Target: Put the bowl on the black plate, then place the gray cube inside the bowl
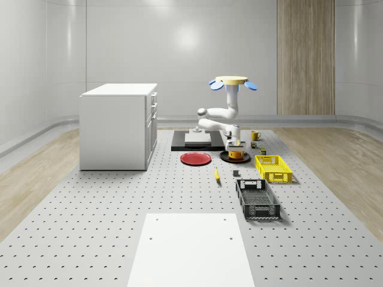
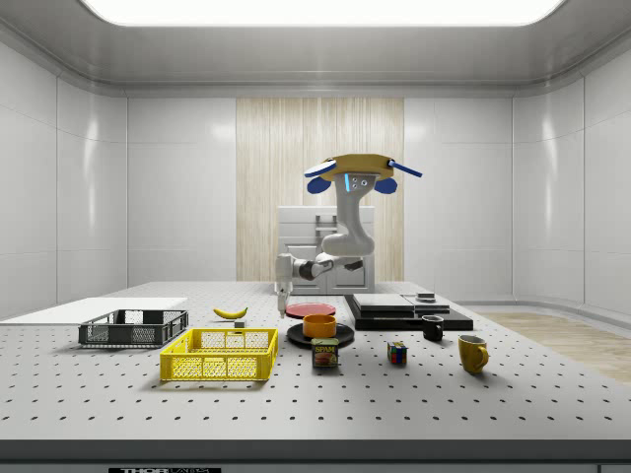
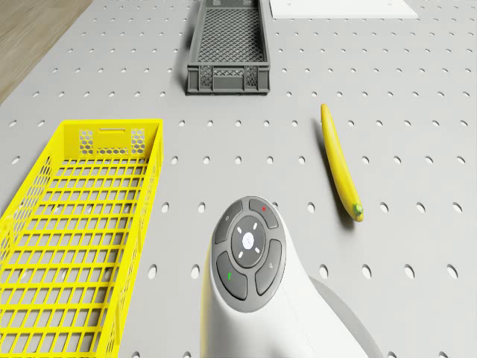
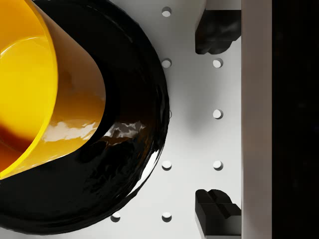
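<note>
An orange bowl [image 1: 236,154] sits on the black plate [image 1: 225,158], also in the side view as bowl [image 2: 318,324] on plate [image 2: 296,338]. In the wrist view the bowl [image 4: 30,84] rests on the plate [image 4: 129,164], off to one side of my gripper. My gripper [image 4: 215,119] is open, its dark fingertips [image 4: 214,30] far apart over bare perforated table. In the side view the gripper [image 2: 284,293] hangs above table level, to the left of the bowl. A small dark grey block [image 1: 236,174] lies beside the banana [image 1: 216,174]. The drone [image 1: 231,82] hovers above the plate area.
A red plate [image 1: 195,158] lies left of the black plate, and a black platform [image 1: 179,145] stands behind it. Yellow basket [image 1: 273,168], dark basket [image 1: 257,198] and white sheet [image 1: 188,248] lie nearer the front. A white cabinet [image 1: 118,124] stands at left. Spam can [image 2: 325,353], mugs and a colour cube [image 2: 396,353] are scattered nearby.
</note>
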{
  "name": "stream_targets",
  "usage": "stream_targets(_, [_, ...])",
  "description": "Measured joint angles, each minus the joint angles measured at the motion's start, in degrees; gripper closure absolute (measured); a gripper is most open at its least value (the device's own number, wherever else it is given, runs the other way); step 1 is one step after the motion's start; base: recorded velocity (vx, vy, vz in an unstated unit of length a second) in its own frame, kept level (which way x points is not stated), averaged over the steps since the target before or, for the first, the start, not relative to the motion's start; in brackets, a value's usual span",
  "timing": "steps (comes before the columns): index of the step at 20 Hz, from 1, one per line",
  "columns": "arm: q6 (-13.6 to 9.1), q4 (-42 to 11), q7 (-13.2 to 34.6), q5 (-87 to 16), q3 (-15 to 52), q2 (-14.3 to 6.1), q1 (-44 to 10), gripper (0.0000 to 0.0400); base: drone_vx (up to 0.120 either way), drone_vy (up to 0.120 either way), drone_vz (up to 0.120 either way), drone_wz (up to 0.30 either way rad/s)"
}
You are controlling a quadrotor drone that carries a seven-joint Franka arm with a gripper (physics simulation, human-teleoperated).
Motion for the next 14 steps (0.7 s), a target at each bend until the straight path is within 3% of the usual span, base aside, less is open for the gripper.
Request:
stream_targets(4, [-0.1, -0.01, -0.04, -0.05, -0.02, 0.11, 0.05, 0.0, 0.12, -0.06, 0.0, 0.0])
stream_targets(12, [-0.29, -0.03, -0.12, -0.14, -0.05, 0.31, 0.15, 0.0, 0.12, 0.0, -0.115, 0.0])
stream_targets(14, [-0.34, -0.03, -0.13, -0.16, -0.06, 0.36, 0.18, 0.0, 0.12, 0.0, -0.04, 0.0])
